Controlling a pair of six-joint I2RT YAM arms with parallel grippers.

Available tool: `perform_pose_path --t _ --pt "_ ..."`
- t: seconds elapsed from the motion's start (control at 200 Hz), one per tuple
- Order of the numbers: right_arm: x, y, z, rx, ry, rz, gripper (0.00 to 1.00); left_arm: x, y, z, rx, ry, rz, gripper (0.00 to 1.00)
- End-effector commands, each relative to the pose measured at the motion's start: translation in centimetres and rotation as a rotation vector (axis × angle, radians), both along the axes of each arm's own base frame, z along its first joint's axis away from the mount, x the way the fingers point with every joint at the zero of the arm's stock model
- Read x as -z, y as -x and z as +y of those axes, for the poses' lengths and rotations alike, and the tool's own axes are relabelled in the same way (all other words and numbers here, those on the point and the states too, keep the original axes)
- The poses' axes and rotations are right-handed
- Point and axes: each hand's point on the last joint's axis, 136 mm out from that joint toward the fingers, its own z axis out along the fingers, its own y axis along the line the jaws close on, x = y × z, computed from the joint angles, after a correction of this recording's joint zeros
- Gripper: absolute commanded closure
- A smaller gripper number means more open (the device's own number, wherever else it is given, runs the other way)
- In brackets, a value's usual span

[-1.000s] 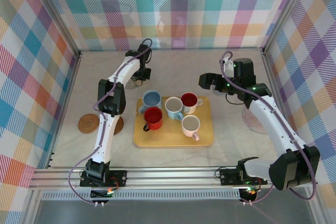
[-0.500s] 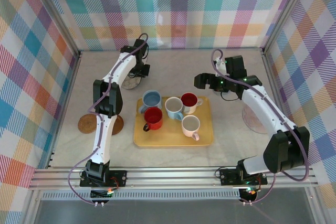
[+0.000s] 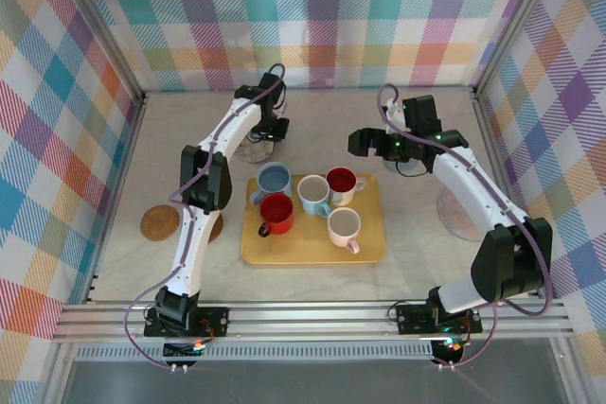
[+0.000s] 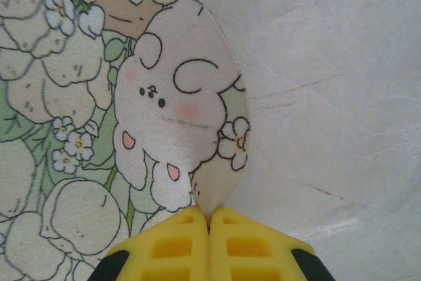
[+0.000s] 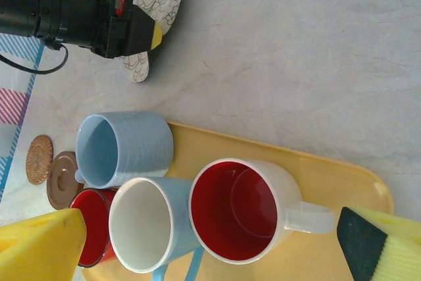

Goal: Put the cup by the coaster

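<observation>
- The left gripper [image 4: 209, 218] is closed, its yellow fingertips [image 4: 177, 235] pinching the rim of the printed coaster [image 4: 164, 116], a round one with a rabbit and flowers on it.
- The printed coaster [image 3: 254, 149] is near the table's [image 3: 417, 262] far edge, left of the middle and just beyond the tray's far left corner.
- The right gripper [image 3: 363, 142] is spread wide with nothing between its fingers, and it hangs over the far right corner of the yellow tray [image 3: 371, 251].
- Five cups stand upright on the tray: a blue cup [image 3: 274, 180] at the far left corner, a red cup [image 3: 276, 212] just in front of it, a pale blue cup [image 3: 313, 194] in the middle, a white cup with a red inside [image 3: 342, 182] on the far right, and a white cup [image 3: 344, 225] nearer the front.
- In the right wrist view the white cup with a red inside [image 5: 243, 208] lies between the open fingers [image 5: 39, 245].
- A woven coaster [image 3: 159, 222] and a brown coaster [image 3: 216, 227] lie near the table's left edge, well apart from the printed one.
</observation>
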Motion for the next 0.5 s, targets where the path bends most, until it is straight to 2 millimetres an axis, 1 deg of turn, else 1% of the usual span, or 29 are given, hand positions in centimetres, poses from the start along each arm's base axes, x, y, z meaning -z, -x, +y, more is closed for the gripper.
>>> perform_pose_path --t 0.0,0.355,0.43,0.495 --pt "0.1 0.4 0.4 -0.021 -0.007 0.003 0.01 -0.3 -0.5 -1.8 0.002 0.067 -0.016 1.0" --pt "0.5 -0.1 0.1 0.001 0.005 0.007 0.01 -0.9 -0.7 -5.9 0.057 0.203 -0.037 1.0" --pt "0.7 -0.2 0.0 0.006 0.012 0.011 0.01 -1.0 -1.0 -6.3 0.043 0.233 -0.04 1.0" --pt "0.8 -0.2 0.0 0.011 0.014 0.016 0.01 -0.9 -1.1 -7.1 0.04 0.276 -0.036 1.0"
